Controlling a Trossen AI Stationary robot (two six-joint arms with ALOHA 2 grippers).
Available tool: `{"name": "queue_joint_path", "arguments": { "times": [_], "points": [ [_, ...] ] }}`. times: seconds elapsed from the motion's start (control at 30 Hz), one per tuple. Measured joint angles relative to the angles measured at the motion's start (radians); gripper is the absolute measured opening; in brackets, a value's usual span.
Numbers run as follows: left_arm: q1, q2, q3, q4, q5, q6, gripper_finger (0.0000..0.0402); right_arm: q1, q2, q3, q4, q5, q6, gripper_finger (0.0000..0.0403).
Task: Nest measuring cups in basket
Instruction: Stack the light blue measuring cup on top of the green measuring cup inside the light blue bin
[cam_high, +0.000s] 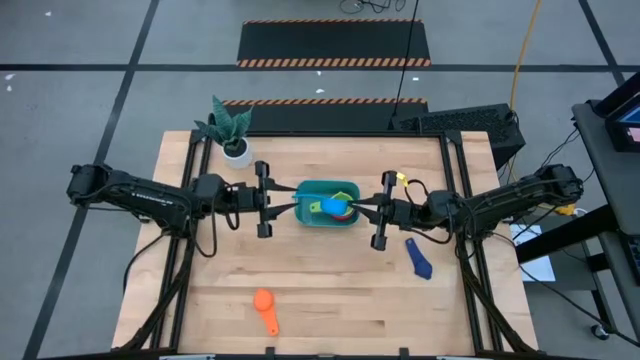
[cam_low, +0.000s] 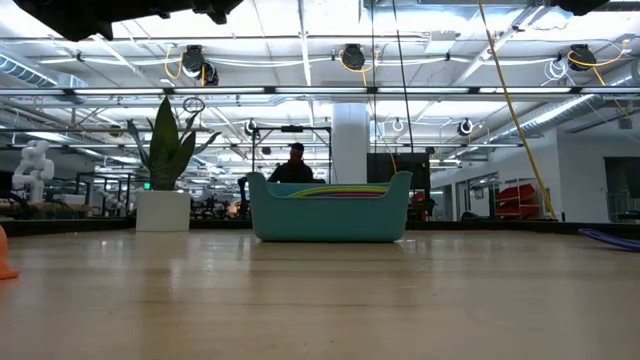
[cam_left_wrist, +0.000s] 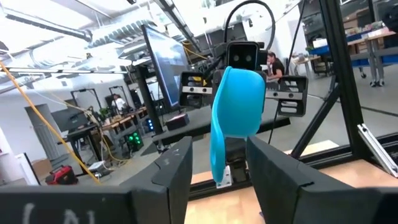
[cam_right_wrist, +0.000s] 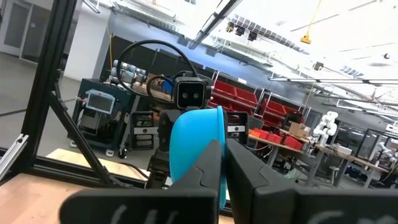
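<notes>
The teal basket stands at the table's middle with several cups nested in it, yellow, green and red among them. Above it hangs a light blue measuring cup, with my right gripper shut on it from the table's right. My left gripper reaches in from the table's left. It is open, with one finger on each side of the cup's handle and a gap on both sides. An orange cup lies near the front edge and a dark blue cup at the right. My right gripper pinches the light blue cup at the bowl's rim edge, which runs down into the gap between its two fingers. The fingers come nearly level from the table's right, tipped a little upward. The cup is lifted clear above the basket, its handle running roughly level toward my left gripper.
A white pot with a green plant stands at the far left, close behind my left arm. Dark frame rails run along the table's left and right sides. A person shows in the room beyond the basket.
</notes>
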Motion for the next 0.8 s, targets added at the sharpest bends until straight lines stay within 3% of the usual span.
{"name": "queue_joint_path", "arguments": {
  "times": [0.2,0.5,0.7,0.8],
  "points": [
    [0.0,0.0,0.0,0.0,0.0,0.005,0.0124,0.0,0.0,0.0,0.0,0.0,0.0,0.0],
    [0.0,0.0,0.0,-0.009,-0.002,0.031,0.0013,0.0,0.0,0.0,-0.001,-0.002,0.0,0.0],
    [0.009,0.0,0.0,-0.017,0.004,0.053,0.0014,0.001,0.0,0.0,-0.02,0.009,-0.004,0.0003],
    [0.02,-0.001,0.0,-0.041,0.006,0.066,0.0008,0.017,0.0,0.0,-0.042,0.09,-0.004,0.0018]
  ]
}}
